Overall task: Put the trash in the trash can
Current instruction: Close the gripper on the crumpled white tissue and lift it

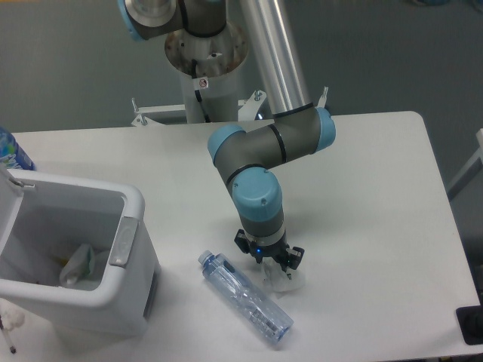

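Observation:
The clear plastic bottle (245, 296) with a blue cap lies on its side on the white table, cap toward the upper left. My gripper (273, 265) points straight down just right of the bottle's cap end, low over the table. A small pale crumpled shape (285, 282), apparently the paper wad, lies at the fingertips; whether the fingers hold it does not show. The white trash can (134, 207) stands at the left with its lid open and a grey handle piece (123, 241) on its right rim. A pale greenish-white crumpled item (78, 264) lies inside it.
A blue-labelled bottle (11, 151) peeks in at the left edge behind the can. A small white object (11, 318) lies at the lower left by the can's base. A black object (472, 324) sits at the table's lower right corner. The robot's base (205, 53) stands at the back.

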Tool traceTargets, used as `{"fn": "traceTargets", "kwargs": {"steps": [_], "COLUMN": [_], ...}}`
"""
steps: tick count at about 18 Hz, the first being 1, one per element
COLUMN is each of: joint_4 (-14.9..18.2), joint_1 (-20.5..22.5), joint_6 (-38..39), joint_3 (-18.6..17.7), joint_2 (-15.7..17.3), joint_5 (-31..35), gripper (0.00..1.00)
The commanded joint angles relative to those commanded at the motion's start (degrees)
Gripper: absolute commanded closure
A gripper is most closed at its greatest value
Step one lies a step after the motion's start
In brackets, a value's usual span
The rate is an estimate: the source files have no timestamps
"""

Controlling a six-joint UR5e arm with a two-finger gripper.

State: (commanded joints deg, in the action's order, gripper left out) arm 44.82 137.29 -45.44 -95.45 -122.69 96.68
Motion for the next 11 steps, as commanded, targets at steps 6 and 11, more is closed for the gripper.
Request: {"fn": "traceTargets", "kwargs": {"steps": [6, 11], "joint_4": [0.2, 0.2], "joint_1": [1.9, 3.9], "joint_6": [-0.5, -0.4], "joint_3": [0.4, 1.4], "joint_2": [1.2, 2.1], "joint_5": [-0.6, -1.2], "gripper": [1.00, 1.00]}}
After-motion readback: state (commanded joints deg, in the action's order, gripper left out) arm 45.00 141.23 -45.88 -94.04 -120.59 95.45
